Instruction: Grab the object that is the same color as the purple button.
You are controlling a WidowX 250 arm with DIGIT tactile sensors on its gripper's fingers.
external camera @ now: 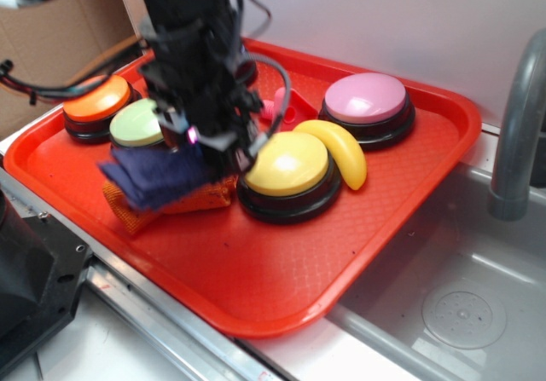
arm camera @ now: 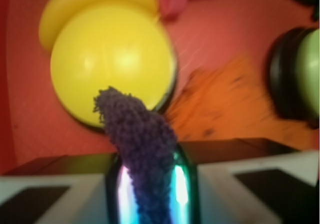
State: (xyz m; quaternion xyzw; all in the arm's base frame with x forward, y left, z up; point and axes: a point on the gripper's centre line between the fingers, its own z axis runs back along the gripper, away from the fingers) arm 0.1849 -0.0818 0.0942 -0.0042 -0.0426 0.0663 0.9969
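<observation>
Already, in the exterior view, the black robot arm's end effector [external camera: 200, 147] is clenched on the small fuzzy dark blue-purple terry cloth rag [external camera: 153, 176], which hangs out to one side of the jaws, above the orange folded cloth [external camera: 149, 206] on the red plastic tray [external camera: 256, 287]. Whether the rag's lower edge touches the orange cloth is hard to tell, since the frame is smeared there. Just beside the end effector sits the yellow dome button [external camera: 286, 166] on its black base, with a yellow toy banana [external camera: 341, 149] behind it and a pink-topped button [external camera: 367, 100] further back. A pale green button [external camera: 138, 124] and an orange button [external camera: 95, 101] stand on the arm's other side. No lavender-blue button shows; the arm may be hiding it.

From the wrist, the rag [arm camera: 140, 149] rises as a limp tongue out of the closed jaws, in front of the yellow button [arm camera: 110, 58] and the orange cloth [arm camera: 225, 103].

The rag looks light, soft and floppy, unlikely to slip or break; a pinch through its folded middle, gathering several layers, seems the surest hold.
</observation>
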